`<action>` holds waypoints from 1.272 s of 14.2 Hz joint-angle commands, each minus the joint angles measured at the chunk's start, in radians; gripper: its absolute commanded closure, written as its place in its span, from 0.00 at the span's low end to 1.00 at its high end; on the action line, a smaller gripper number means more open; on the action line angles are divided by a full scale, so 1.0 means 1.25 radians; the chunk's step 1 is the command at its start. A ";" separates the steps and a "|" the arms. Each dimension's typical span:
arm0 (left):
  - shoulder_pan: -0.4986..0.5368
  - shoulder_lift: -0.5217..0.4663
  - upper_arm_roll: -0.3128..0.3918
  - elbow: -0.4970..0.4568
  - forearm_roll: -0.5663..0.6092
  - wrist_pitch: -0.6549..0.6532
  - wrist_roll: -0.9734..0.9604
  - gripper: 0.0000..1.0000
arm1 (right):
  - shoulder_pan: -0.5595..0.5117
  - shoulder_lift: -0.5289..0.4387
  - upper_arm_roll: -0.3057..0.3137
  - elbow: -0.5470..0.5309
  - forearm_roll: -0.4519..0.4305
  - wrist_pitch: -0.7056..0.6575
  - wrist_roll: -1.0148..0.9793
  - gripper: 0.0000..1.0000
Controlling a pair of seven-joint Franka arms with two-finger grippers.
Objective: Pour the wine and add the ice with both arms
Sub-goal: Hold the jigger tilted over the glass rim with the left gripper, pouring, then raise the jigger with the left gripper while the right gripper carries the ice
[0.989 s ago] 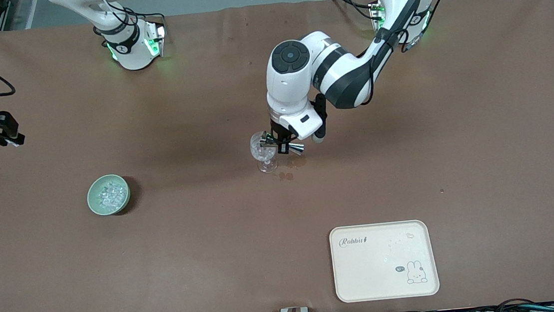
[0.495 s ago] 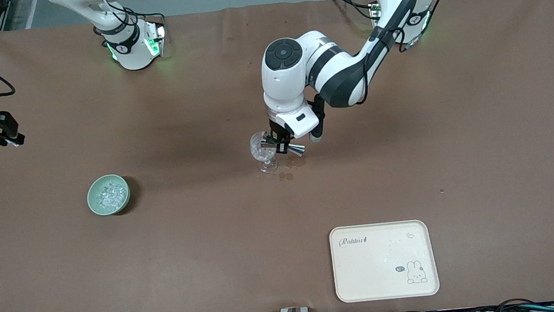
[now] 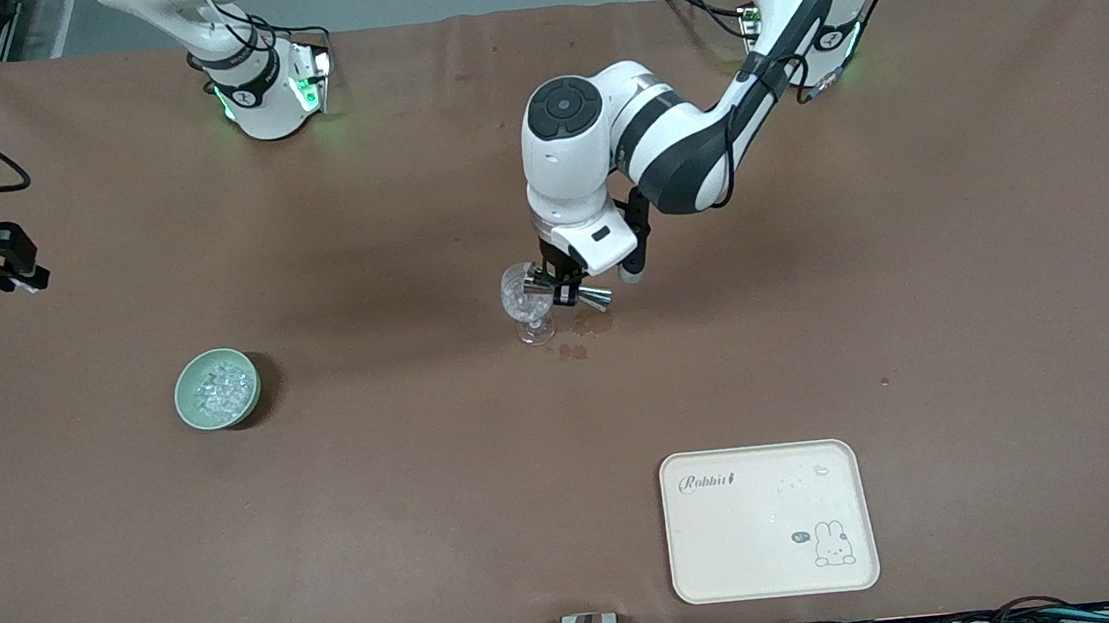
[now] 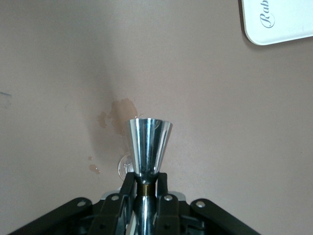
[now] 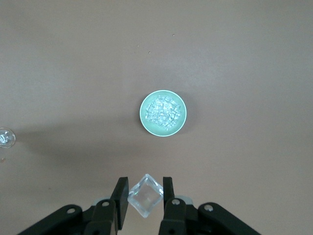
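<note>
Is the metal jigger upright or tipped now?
Tipped. The left gripper holds the jigger on its side at its waist, one end at the wine glass rim.

I see two glossy white arms, the left arm [image 3: 690,139] with dark grey joint bands, a round black cap, and black cables; both bases glow green; black fingers [image 4: 128,196] carry silver screws.

Even overhead light, soft shadows, sharp focus throughout
</note>
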 commanded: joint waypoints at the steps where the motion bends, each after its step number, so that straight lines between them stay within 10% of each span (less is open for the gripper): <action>1: 0.010 -0.002 -0.004 0.020 -0.064 -0.032 -0.001 1.00 | -0.005 -0.023 0.003 -0.022 0.005 0.004 0.004 0.93; 10: 0.121 -0.006 -0.006 0.051 -0.431 -0.034 0.194 0.99 | 0.090 -0.014 0.007 -0.021 0.004 0.024 0.135 0.94; 18: 0.326 0.058 0.000 0.122 -0.733 0.010 0.438 0.99 | 0.315 0.144 0.006 0.007 -0.006 0.204 0.427 0.95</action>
